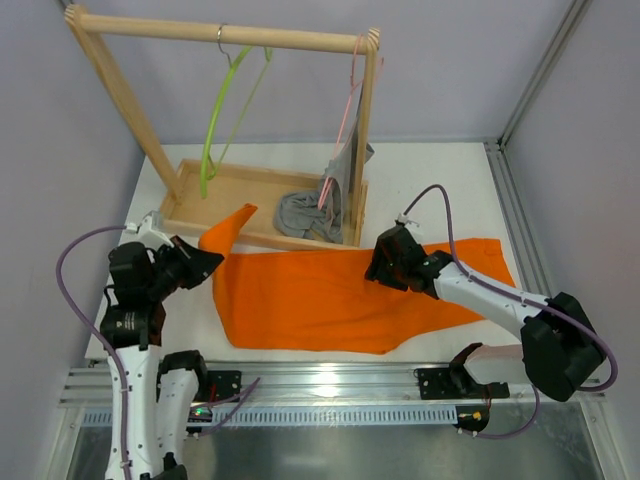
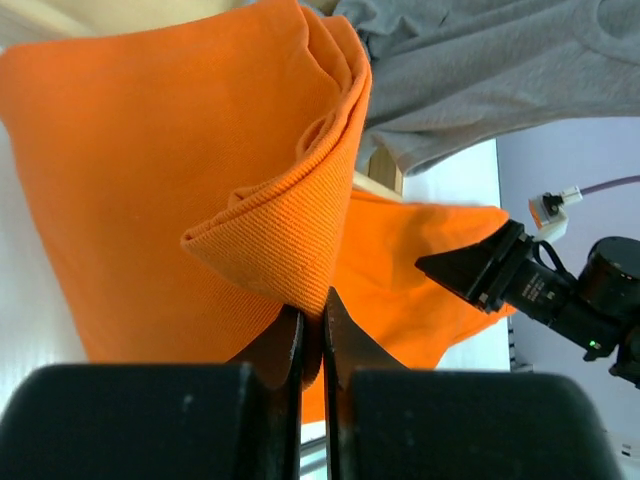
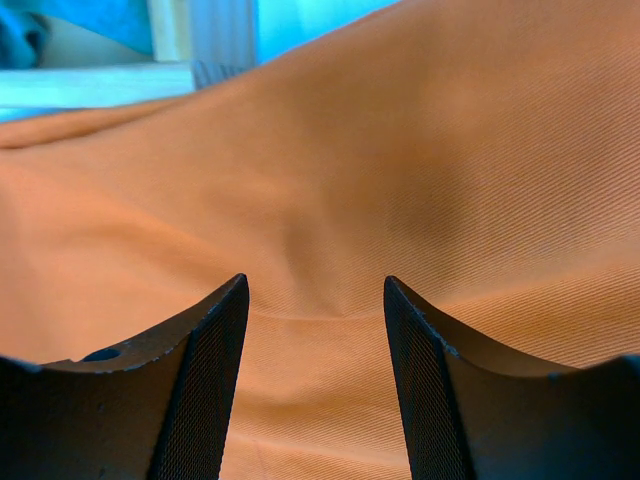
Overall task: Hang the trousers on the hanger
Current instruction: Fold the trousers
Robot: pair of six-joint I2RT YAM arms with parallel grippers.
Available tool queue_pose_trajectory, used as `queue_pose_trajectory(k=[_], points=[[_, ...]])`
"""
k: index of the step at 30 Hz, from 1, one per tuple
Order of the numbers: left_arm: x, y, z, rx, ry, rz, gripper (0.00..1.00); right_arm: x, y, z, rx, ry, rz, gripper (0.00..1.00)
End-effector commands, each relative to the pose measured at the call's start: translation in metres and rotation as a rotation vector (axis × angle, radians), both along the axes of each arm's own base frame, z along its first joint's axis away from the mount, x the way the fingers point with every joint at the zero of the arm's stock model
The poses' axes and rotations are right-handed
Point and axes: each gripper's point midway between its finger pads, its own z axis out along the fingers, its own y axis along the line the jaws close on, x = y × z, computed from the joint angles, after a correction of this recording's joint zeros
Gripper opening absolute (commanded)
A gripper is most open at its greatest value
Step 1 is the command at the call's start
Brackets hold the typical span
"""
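I see a white table (image 1: 440,180) enclosed by plain lilac walls (image 1: 470,70); a wooden rack (image 1: 150,27) stands at its far side; a metal rail (image 1: 330,380) edges the near side.

open gap under rail (image 1: 290,37), hanger (image 1: 211,130) left, grey garment (image 1: 300,215) right

Across nearly the whole view, bright orange cloth trousers (image 3: 450,150), finely ribbed in weave, lying in soft swells; at the bottom edge, black two-finger right gripper (image 3: 314,285), jaws spread wide apart, only fabric seen in the gap; fine cross-hatched texture on the inner faces of both fingers (image 3: 215,370); just past the tips, a shallow dimple and a faint crease in the cloth; contact with the fabric unclear; top left, pale wooden bar (image 3: 90,85) beyond the cloth's edge, bluish blur behind.
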Motion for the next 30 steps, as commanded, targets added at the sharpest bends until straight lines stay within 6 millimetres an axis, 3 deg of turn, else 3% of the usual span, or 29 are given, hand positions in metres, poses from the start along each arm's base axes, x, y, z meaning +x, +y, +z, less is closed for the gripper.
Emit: queue_pose_trajectory(k=[1,6,10,13,16,19,22,24,25,30], points=[[0.003,-0.010,0.002,-0.049,-0.002,-0.028,0.01,-0.001,0.006,-0.009,0.014,0.011,0.021,0.59],[0.001,-0.040,-0.054,-0.044,0.189,-0.119,0.01,-0.001,0.000,-0.013,0.020,0.022,0.012,0.60],[-0.012,-0.065,-0.065,0.007,0.194,-0.156,0.01,-0.002,-0.013,-0.010,0.000,0.037,-0.006,0.60],[-0.022,-0.085,-0.077,0.038,0.205,-0.208,0.06,0.002,-0.040,-0.005,-0.034,0.046,-0.087,0.61],[-0.033,-0.102,-0.092,0.055,0.230,-0.264,0.08,0.011,-0.082,-0.001,-0.066,0.073,-0.252,0.62],[-0.048,-0.117,-0.101,0.048,0.238,-0.326,0.14,0.021,-0.106,0.011,-0.064,0.071,-0.307,0.62],[-0.063,-0.130,-0.097,0.006,0.238,-0.401,0.25,0.028,-0.121,0.019,-0.078,0.073,-0.328,0.62],[-0.071,-0.129,-0.090,0.000,0.238,-0.428,0.37,0.030,-0.141,0.023,-0.109,0.091,-0.398,0.62],[-0.076,-0.130,-0.085,-0.008,0.236,-0.451,0.38,0.030,-0.149,0.024,-0.125,0.101,-0.432,0.62],[-0.071,-0.125,-0.064,0.014,0.163,-0.437,0.53,0.031,-0.191,0.030,-0.155,0.170,-0.653,0.67]])
